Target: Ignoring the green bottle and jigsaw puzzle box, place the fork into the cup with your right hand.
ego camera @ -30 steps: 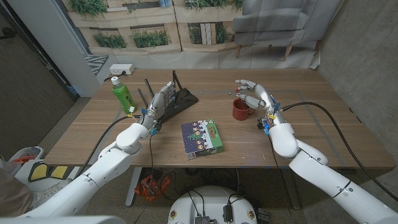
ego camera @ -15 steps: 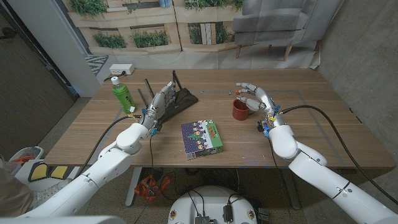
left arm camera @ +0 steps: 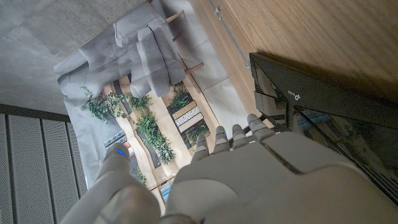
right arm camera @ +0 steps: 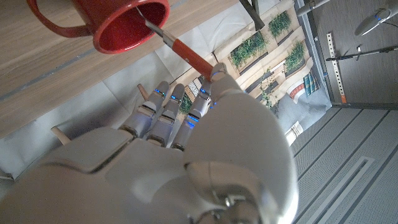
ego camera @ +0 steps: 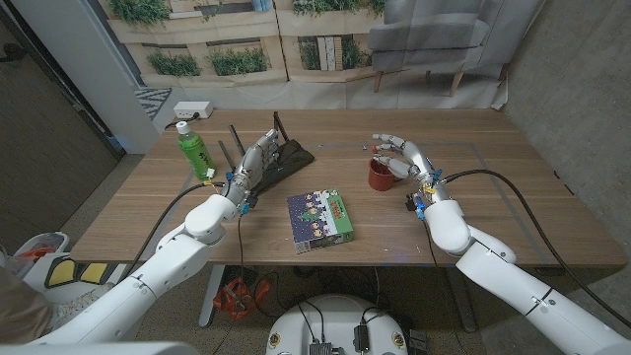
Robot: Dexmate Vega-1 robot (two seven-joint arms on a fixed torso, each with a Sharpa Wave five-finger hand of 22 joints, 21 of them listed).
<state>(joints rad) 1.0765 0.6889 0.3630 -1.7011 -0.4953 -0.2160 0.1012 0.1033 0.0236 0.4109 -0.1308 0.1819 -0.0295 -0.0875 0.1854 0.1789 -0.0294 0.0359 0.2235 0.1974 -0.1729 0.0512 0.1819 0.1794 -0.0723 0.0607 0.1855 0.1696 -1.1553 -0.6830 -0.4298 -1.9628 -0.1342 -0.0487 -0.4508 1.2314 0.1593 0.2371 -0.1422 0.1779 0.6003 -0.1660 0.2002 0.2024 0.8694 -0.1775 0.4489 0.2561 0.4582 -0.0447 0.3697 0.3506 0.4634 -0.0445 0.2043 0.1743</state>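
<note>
Wooden tabletop [ego camera: 473, 212] runs wide under both arms, with bare board along its near edge and across its right end. Behind it hangs a printed backdrop of shelves and plants, and a grey armchair [ego camera: 444, 35] is printed on it at the back right.

At the left, near the far edge, stands a green bottle [ego camera: 193, 150] with a white cap, and a white power strip [ego camera: 193, 109] lies on the table behind it. Just beside the bottle, toward the middle, the left hand [ego camera: 254, 161] rests with its fingers extended together and holding nothing. In the left wrist view its fingertips [left arm camera: 239, 132] reach toward a black router [ego camera: 288, 155] with upright antennas, which lies just past them. Whether they touch it I cannot tell.

Toward the middle, near the front edge, the jigsaw puzzle box [ego camera: 321, 218] lies flat, well apart from both hands, with open wood around it.

Right of the middle stands the red cup [ego camera: 382, 175], handle turned toward the right hand [ego camera: 406, 158], which hovers just beside and above it with fingers curled over the rim. In the right wrist view the fork [right arm camera: 181, 46] has its metal end inside the cup [right arm camera: 121, 25] and its red handle slanting out over the rim to the thumb tip [right arm camera: 217, 73]; whether the hand pinches the handle or merely touches it cannot be told. A black cable [ego camera: 523, 182] loops from the right wrist over the board to the right.
</note>
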